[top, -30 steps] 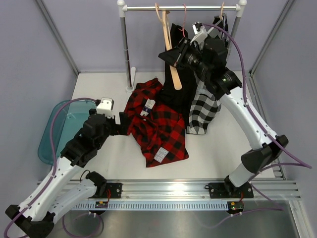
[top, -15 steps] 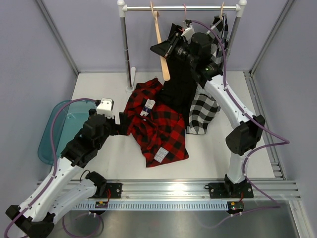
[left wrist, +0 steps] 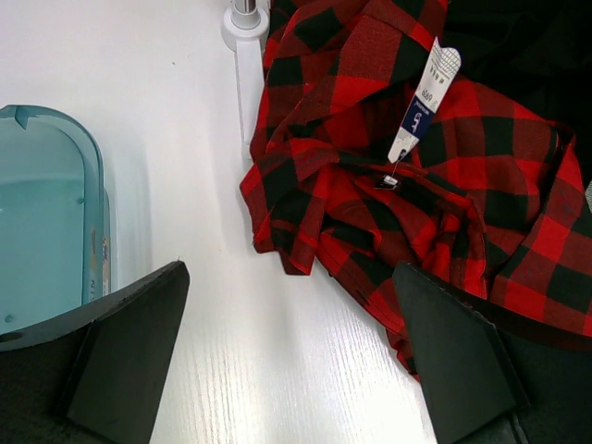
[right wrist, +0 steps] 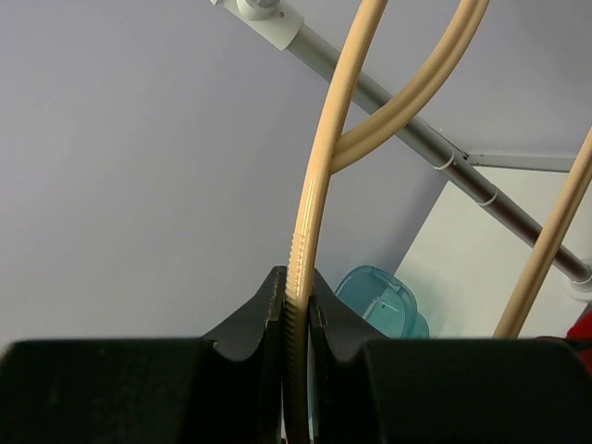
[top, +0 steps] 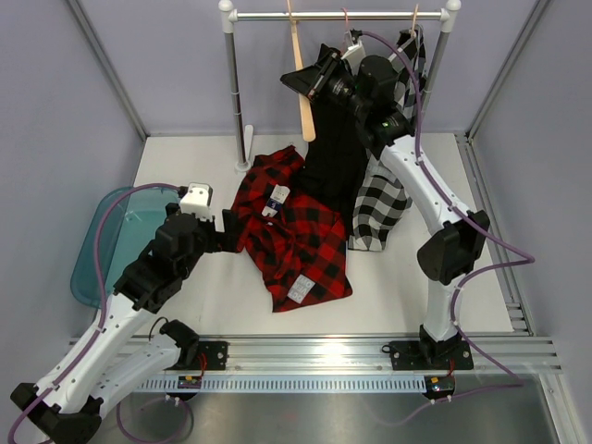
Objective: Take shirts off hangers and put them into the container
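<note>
My right gripper [right wrist: 296, 298] is pinched onto one arm of a bare tan wooden hanger [right wrist: 316, 176], the ribbed part of the wood sitting between both fingers; this hanger hangs tilted, with its hook up at the garment rail [top: 370, 15]. My left gripper [left wrist: 289, 270] is spread wide and holds nothing. It is well above the table [top: 407, 287], with the edge of the red-and-black plaid shirt [top: 296, 236] just ahead of its fingers and to their right. The container [top: 97, 250] – one teal tub – sits at the table's left edge, just to the left of that gripper. All shirts are outside it. Shirt count is three: the plaid one lies crumpled on the table, while the black shirt [top: 335, 157] and the black-and-white check shirt [top: 379, 203] hang side by side from the rail, their lower ends reaching the table. Hanger count at the rail is three: the held tan one, a thin pink hanger [top: 346, 23] and a second tan hanger [top: 413, 20].
</note>
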### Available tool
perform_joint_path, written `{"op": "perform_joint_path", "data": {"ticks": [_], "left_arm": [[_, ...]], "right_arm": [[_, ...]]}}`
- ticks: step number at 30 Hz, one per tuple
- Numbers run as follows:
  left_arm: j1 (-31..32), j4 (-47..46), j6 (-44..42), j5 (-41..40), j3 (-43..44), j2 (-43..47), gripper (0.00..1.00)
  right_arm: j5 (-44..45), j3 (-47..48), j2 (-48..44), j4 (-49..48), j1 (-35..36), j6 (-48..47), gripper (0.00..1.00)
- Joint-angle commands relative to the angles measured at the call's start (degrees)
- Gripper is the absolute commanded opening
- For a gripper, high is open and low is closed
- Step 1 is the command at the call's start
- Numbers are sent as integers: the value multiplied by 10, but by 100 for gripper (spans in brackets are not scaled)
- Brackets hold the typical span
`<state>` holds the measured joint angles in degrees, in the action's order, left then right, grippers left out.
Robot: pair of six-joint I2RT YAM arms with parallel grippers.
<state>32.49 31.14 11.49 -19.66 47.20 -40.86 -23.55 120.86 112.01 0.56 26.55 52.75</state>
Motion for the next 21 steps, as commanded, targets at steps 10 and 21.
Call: {"op": "perform_joint_path", "data": {"ticks": [10, 21], "left_arm": [[-3, -25, -9, 8, -3, -2, 99], [-3, -27, -11, 29, -4, -6, 99]], "right_arm": [[-22, -34, 1, -43, -8, 76, 10], [-7, -111, -93, 6, -8, -17, 74]]}}
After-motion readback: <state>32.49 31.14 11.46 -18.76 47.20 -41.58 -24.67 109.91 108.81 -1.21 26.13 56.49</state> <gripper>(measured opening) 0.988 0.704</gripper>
